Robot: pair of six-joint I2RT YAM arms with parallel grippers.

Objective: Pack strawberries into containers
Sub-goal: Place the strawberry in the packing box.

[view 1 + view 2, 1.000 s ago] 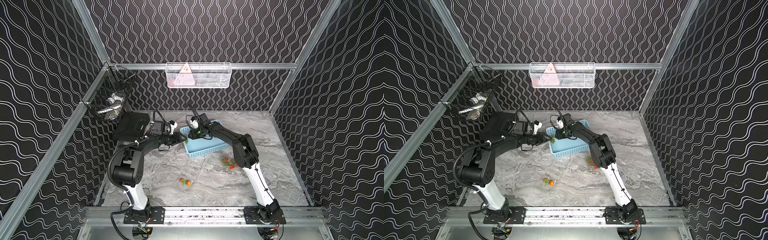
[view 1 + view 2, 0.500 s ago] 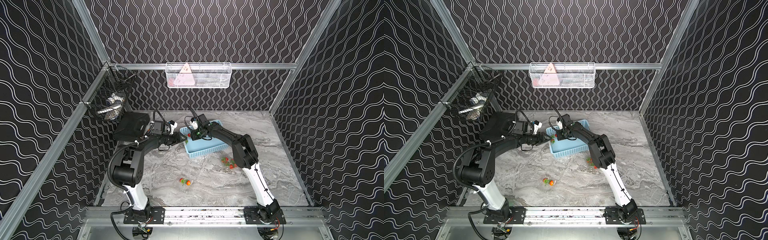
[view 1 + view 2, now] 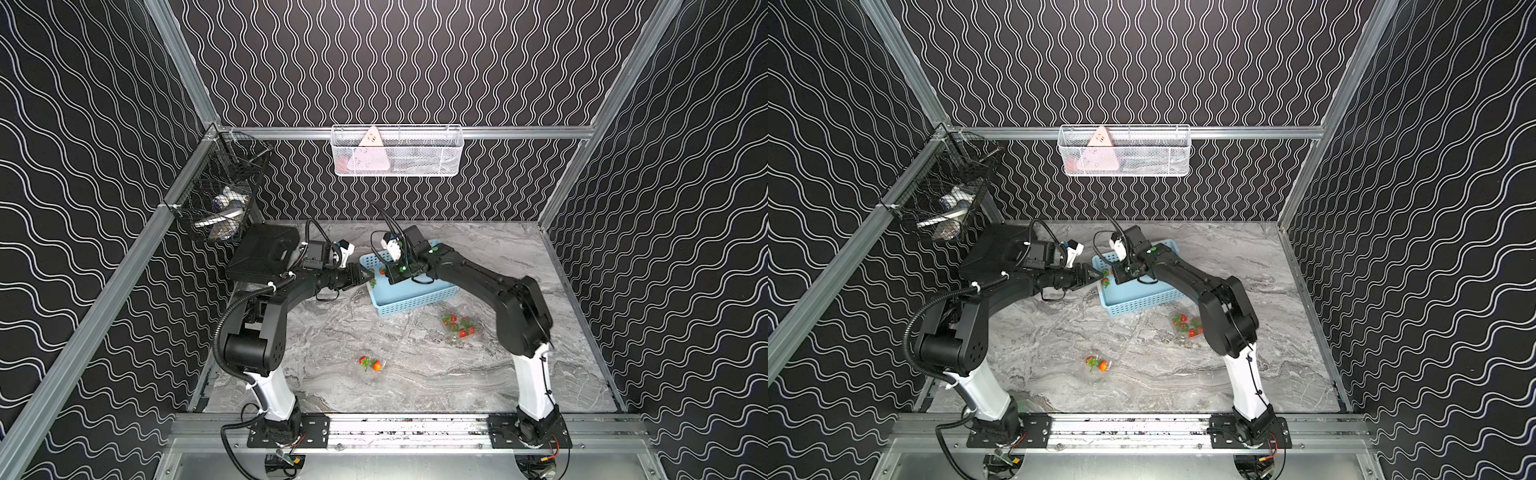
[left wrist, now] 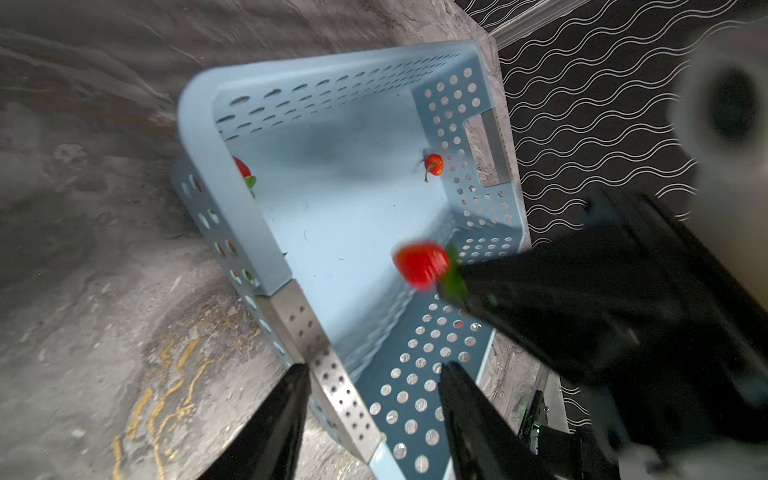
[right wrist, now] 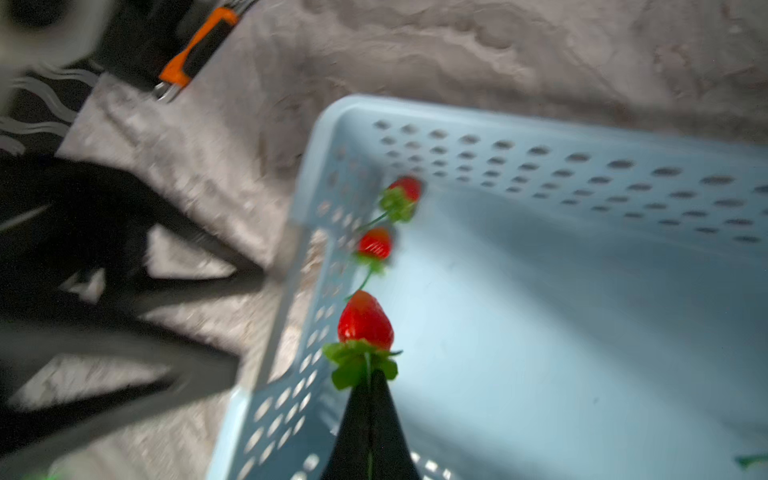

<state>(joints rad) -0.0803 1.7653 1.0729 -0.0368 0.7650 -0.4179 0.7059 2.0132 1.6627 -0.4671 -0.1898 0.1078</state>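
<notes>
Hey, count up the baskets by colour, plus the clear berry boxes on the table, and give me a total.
Blue baskets: 1
Black wire baskets: 1
White wire baskets: 1
Clear boxes: 2
Total: 5

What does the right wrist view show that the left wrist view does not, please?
Only the right wrist view shows an orange-handled tool beyond the left gripper.

Only the left wrist view shows the light-blue basket as far as its far handle slot, with a loose strawberry beside it.

Both show the basket's inside, the right gripper shut on the held strawberry by its leafy top, and the left gripper open at the basket's near end wall.
</notes>
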